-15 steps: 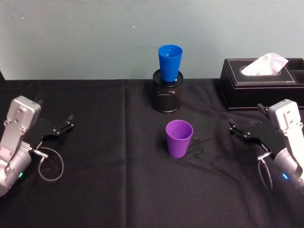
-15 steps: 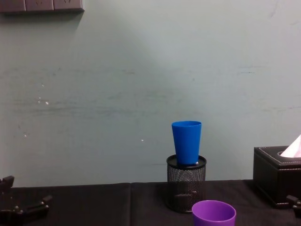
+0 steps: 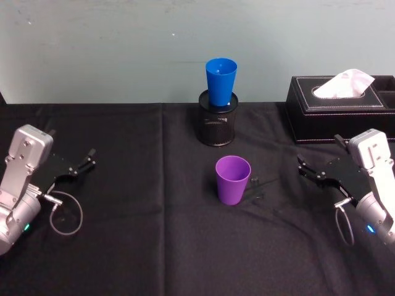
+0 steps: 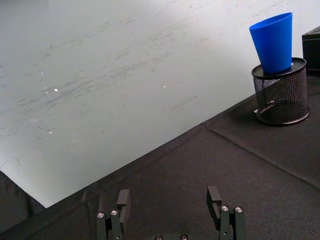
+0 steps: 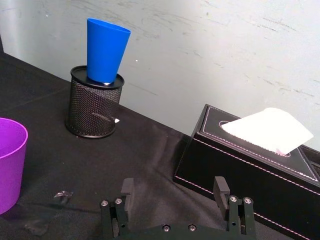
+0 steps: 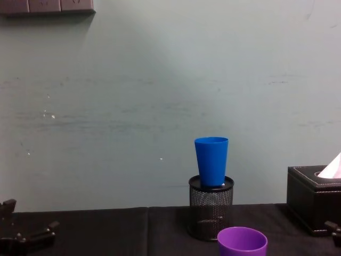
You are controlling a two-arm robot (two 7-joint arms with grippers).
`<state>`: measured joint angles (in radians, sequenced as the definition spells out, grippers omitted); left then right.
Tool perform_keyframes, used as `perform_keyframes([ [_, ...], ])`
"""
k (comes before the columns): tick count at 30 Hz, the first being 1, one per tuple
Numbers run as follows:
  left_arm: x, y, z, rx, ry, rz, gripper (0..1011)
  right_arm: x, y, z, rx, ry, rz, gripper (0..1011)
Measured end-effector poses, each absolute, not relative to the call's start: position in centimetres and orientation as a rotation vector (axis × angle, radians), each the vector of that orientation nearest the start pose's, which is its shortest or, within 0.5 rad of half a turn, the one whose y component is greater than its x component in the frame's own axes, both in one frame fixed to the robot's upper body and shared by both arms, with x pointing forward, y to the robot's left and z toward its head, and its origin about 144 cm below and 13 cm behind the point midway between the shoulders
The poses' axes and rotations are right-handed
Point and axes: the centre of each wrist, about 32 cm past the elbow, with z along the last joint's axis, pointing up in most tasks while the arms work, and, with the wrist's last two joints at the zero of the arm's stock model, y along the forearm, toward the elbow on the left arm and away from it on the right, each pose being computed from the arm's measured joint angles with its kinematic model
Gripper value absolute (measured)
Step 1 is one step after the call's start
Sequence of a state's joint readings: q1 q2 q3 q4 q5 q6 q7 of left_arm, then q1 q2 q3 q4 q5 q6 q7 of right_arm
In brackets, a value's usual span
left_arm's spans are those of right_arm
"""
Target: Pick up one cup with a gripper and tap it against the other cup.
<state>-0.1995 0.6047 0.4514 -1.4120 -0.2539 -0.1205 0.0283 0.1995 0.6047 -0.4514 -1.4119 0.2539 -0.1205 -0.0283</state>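
Observation:
The purple cup (image 3: 233, 179) stands upright and alone at the middle of the black tablecloth; its side shows in the right wrist view (image 5: 10, 162) and its rim in the chest view (image 6: 242, 241). Behind it, the blue cup (image 3: 221, 81) sits upright on top of an upturned black mesh pen holder (image 3: 218, 126), as the chest view (image 6: 211, 160) and both wrist views (image 4: 274, 42) (image 5: 106, 50) also show. My right gripper (image 3: 319, 152) rests open to the right of the purple cup, well apart from it, with nothing between its fingers (image 5: 174, 186). My left gripper (image 3: 72, 143) sits open and idle at the far left (image 4: 168, 197).
A black tissue box (image 3: 339, 102) with a white tissue stands at the back right, just behind the right gripper. A few small dark scraps (image 3: 256, 182) lie on the cloth right of the purple cup. A pale wall closes the table's far edge.

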Motion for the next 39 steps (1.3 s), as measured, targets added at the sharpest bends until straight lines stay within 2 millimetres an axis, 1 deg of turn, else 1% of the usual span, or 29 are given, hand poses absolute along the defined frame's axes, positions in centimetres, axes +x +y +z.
perform_keyframes([
  [39,48.86,30.97,113.98,0.304,-0.285,1.248,1000,48.96,-30.90,113.98,-0.297,-0.292,-1.246,1004],
])
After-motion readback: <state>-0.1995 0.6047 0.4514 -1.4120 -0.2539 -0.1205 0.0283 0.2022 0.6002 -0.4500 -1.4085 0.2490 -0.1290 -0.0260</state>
